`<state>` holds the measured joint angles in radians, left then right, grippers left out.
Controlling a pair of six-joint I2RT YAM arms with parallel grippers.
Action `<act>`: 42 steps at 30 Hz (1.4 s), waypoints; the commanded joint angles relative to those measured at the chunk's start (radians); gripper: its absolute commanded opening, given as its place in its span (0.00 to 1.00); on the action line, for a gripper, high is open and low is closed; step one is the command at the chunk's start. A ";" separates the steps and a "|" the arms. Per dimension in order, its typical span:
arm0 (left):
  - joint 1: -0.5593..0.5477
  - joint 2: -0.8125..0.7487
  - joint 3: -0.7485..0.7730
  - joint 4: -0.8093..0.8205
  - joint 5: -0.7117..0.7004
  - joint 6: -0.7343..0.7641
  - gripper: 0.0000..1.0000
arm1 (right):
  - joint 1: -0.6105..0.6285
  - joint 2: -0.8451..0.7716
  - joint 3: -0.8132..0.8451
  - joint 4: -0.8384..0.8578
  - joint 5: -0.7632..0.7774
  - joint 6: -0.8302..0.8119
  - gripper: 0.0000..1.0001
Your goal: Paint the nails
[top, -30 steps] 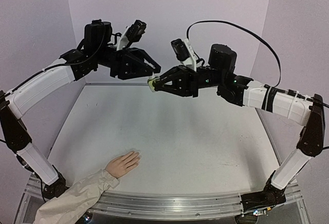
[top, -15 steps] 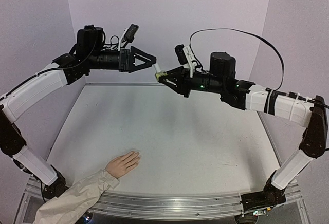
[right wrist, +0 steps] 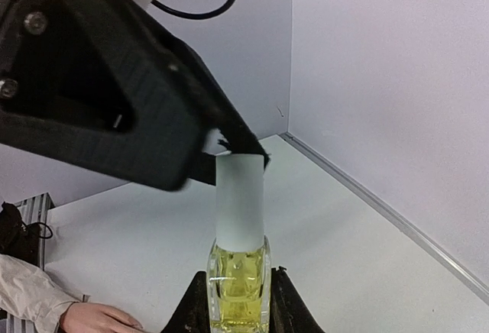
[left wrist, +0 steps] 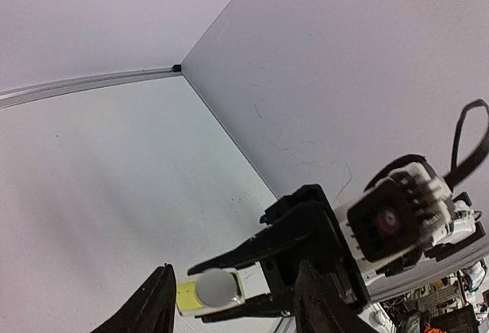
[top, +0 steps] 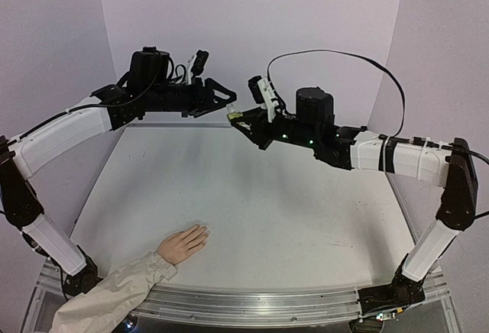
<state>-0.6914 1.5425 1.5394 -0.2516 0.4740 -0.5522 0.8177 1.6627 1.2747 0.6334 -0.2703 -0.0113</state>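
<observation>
A small yellow-green bottle (right wrist: 239,279) with a white cap (right wrist: 239,199) is held high above the table, my right gripper (right wrist: 239,311) shut on its glass body. My left gripper (left wrist: 233,306) faces it cap-on, its jaws standing open on either side of the cap (left wrist: 215,288) without touching it. In the top view the two grippers meet at the back centre, the left gripper (top: 229,101) just above the bottle (top: 235,114). The pale hand (top: 182,243) lies flat at the near left, and its nails (top: 204,230) are too small to make out.
A beige sleeve (top: 107,299) runs from the hand to the near left corner. Lilac walls close the table (top: 267,195) at the back and sides. A black cable (top: 344,58) loops above the right arm.
The left gripper let go of the cap, opened wide, and has now narrowed again around it. The right arm shifted the bottle slightly down and left.
</observation>
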 commanded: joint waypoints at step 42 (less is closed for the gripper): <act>-0.009 0.044 0.193 0.063 0.884 0.377 0.16 | -0.087 -0.129 0.074 0.048 -0.803 0.219 0.00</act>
<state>-0.7296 1.6211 1.7123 -0.1745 1.3247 -0.1192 0.7708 1.6405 1.3754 0.7624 -1.1660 0.4274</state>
